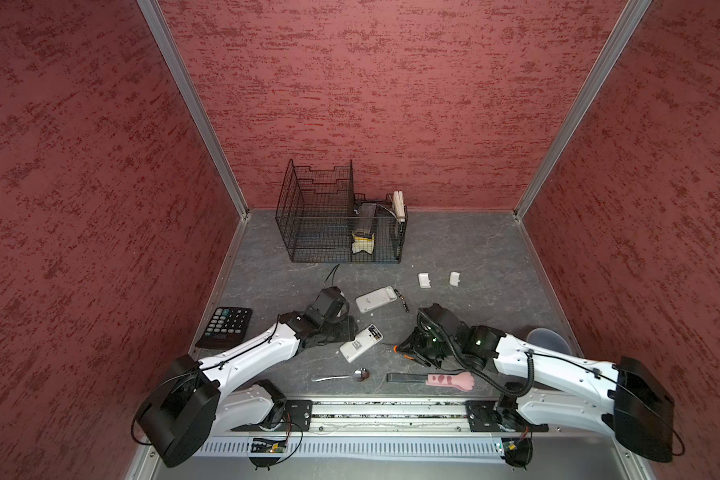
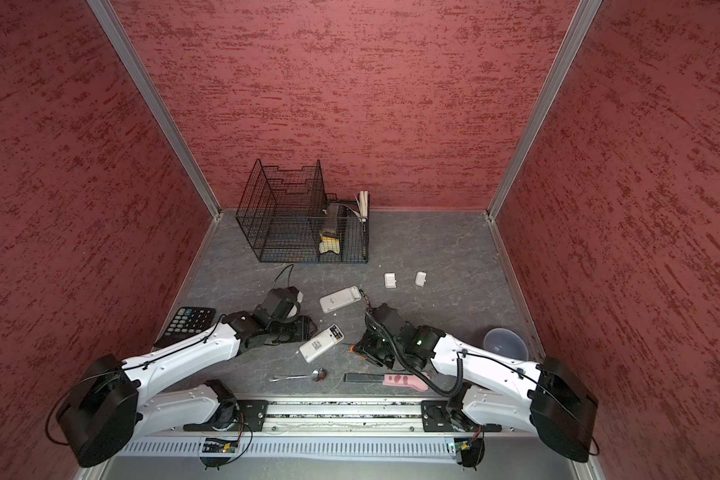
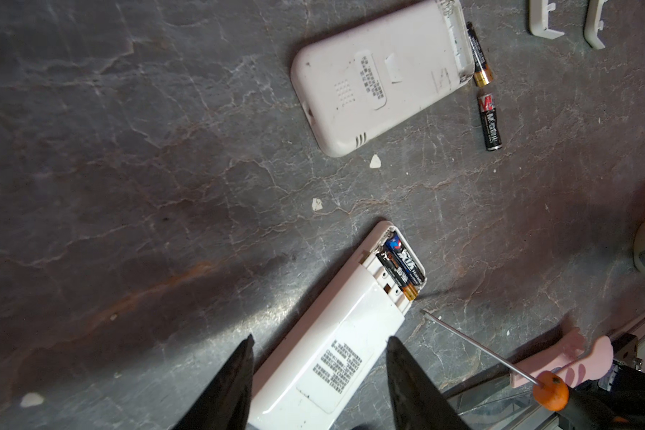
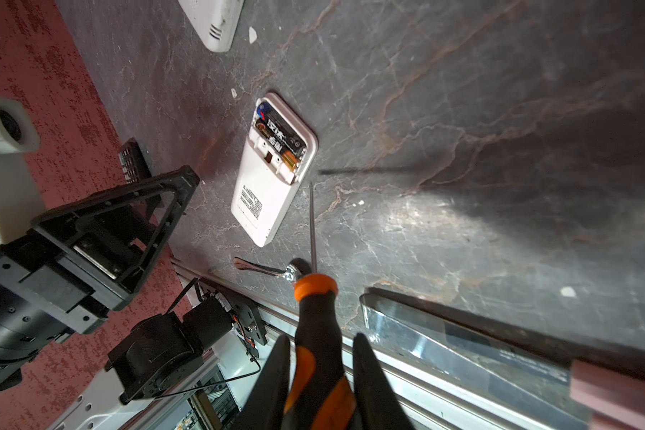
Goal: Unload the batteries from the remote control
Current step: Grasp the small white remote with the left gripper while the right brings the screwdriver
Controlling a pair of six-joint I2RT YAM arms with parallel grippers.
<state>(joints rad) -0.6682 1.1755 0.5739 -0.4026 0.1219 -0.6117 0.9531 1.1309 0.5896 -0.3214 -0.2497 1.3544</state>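
Uncovered remote control (image 3: 332,357), two batteries (image 3: 399,268) seated.
Both dark, one gold-ended. My right gripper (image 4: 321,337) clamps the screwdriver (image 4: 315,309); left gripper (image 3: 321,337) half-spread, empty.

Grey table (image 1: 474,249) bears 2 remotes (image 1: 376,299) (image 1: 361,343), 2 loose batteries (image 3: 479,56) (image 3: 490,123), spoon (image 1: 341,376), calculator (image 1: 227,326).

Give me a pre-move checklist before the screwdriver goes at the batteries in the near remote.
1. Compartment of near remote open: ok.
2. Access to seated batteries: ok, two lie exposed side by side.
3. Grip on screwdriver: ok, right gripper is shut on the handle.
4. Contact of tip with a battery: not ok, it is beside the remote, off the compartment.
5. Brace on near remote: not ok, left gripper is open and the remote lies free.
6. Path past loose batteries: ok, both lie by far remote.
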